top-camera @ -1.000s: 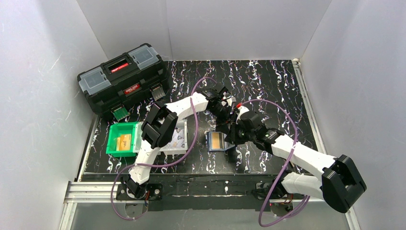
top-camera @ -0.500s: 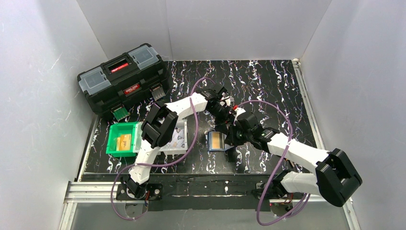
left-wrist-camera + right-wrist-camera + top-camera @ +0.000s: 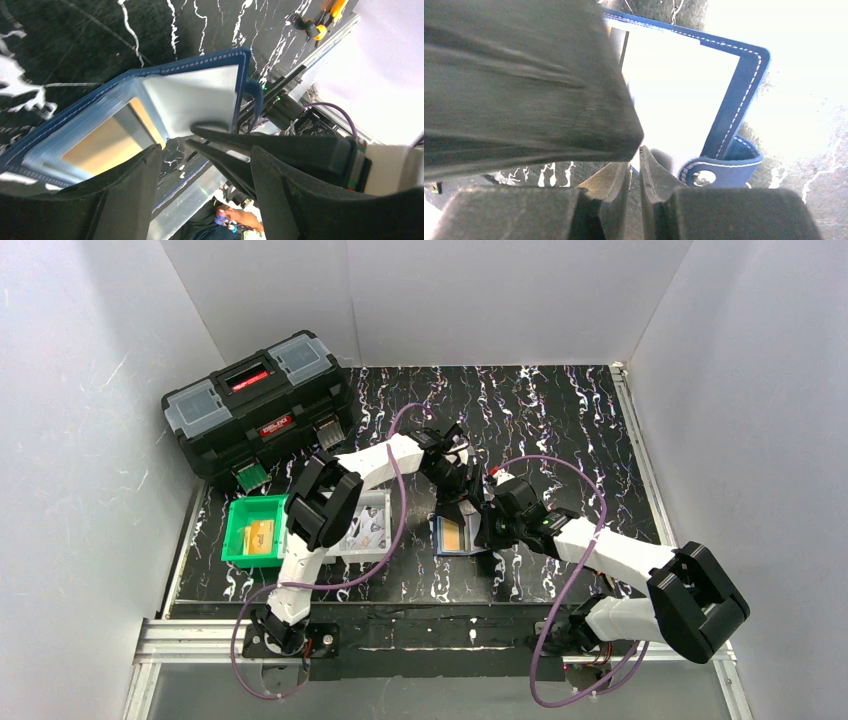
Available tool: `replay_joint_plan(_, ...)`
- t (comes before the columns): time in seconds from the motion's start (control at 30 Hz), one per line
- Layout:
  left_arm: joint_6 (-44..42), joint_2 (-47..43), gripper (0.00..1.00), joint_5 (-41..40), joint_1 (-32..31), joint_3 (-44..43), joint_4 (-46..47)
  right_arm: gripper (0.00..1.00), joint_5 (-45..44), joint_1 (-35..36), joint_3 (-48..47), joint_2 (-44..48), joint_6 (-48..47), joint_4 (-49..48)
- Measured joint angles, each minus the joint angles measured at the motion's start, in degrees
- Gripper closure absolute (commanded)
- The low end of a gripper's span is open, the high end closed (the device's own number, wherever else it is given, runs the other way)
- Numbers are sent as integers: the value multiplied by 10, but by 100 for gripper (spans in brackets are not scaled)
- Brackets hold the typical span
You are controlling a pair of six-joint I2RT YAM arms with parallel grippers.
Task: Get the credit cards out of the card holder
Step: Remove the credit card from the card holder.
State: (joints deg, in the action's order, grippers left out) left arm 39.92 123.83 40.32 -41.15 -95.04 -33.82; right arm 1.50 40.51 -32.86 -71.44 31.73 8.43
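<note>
Spread left tool point(image 3: 205, 150) hovers just far of the orange credit card point(image 3: 105, 145) in the open card holder point(image 3: 195, 61), whose pale right flap the right tool point(image 3: 636, 160) pinches.

The black tabletop veined with white marbling point(image 3: 560, 410) carries a black plastic toolbox with grey lid compartments point(image 3: 255, 405), set askew at its far left. Just in front of the box lies a small green ridged piece point(image 3: 250, 477). Nearer, at the left, a green plastic bin point(image 3: 232, 532) sits against a shallow white tray point(image 3: 377, 502). A navy-blue soft bifold card holder point(image 3: 440, 538) lies open near the middle.
</note>
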Motion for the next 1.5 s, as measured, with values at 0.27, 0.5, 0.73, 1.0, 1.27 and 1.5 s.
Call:
replay_joint_plan(0.27,-24,-65,40,-44,17,32,-20,81,29,-18,0,-28,22,0)
replay_joint_plan(0.5,-42,-91,55,-84,18,64,-32,80,102,-73,-1,-44,59,-14)
replay_joint_plan(0.73,-57,-91,74,-116,20,72,-45,79,188,-104,-4,-95,114,-73)
replay_joint_plan(1.0,-74,-90,83,-147,20,77,-54,75,229,-114,-4,-137,149,-101)
replay_joint_plan(1.27,-82,-80,86,-167,15,79,-56,71,233,-139,-4,-140,164,-103)
replay_joint_plan(1.5,-84,-52,87,-184,1,80,-57,71,256,-149,-4,-163,171,-118)
